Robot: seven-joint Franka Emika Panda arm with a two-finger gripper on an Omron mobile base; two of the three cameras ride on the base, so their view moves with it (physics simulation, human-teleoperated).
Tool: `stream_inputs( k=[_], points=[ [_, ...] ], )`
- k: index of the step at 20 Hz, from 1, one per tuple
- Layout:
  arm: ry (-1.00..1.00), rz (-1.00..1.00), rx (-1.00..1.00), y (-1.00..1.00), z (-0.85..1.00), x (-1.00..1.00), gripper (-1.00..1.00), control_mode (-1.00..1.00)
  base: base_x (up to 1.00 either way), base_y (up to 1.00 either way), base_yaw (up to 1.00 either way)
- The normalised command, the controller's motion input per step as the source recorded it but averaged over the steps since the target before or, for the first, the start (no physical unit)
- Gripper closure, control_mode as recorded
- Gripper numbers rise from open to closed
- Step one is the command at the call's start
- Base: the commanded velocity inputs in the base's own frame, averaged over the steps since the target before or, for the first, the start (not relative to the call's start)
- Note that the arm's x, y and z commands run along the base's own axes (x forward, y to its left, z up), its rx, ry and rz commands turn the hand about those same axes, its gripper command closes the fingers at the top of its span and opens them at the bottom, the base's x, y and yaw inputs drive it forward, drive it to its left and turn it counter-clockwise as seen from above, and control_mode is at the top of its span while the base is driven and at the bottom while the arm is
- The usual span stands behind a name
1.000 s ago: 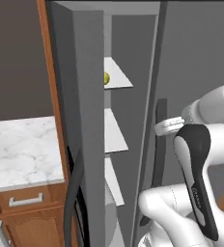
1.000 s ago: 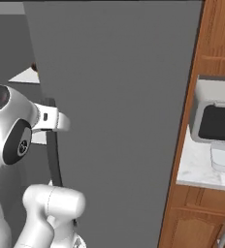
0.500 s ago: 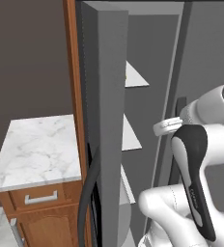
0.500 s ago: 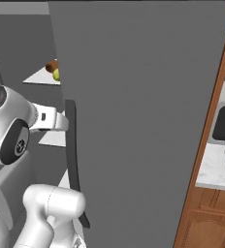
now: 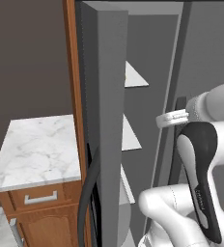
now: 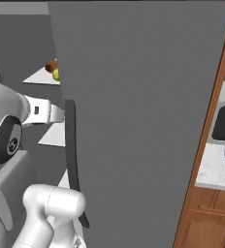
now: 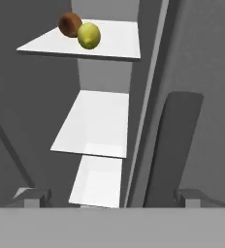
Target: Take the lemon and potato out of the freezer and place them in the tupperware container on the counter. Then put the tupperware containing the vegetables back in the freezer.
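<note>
- One small round yellow-green lemon (image 7: 89, 35) and one brown oval potato (image 7: 70, 24) sit touching on the top white shelf (image 7: 114, 41) of the tall grey freezer (image 5: 109, 120).
- Three white shelves show.
- One claw (image 7: 109, 197) has its two tips spread wide, holding nothing.

Looking forward from behind the arm, left and right, close on the open freezer (image 5: 109, 96); sharing its white shelves (image 7: 97, 123) with the hand view.
</note>
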Motion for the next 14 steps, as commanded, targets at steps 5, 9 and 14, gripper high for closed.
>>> stream_inputs(
  k=[5,9,14],
  points=[
    [-0.2,0.0,0.04,0.0,0.73,-0.13,-1.0,-1.0,0.0,0.0,0.0],
    [-0.07,0.0,0.06,0.03,0.51,0.0,-1.0,-1.0,0.0,0.0,0.0],
    [0.0,0.02,0.01,0.25,0.33,0.09,-1.0,-1.0,0.0,0.0,0.0]
  ],
)
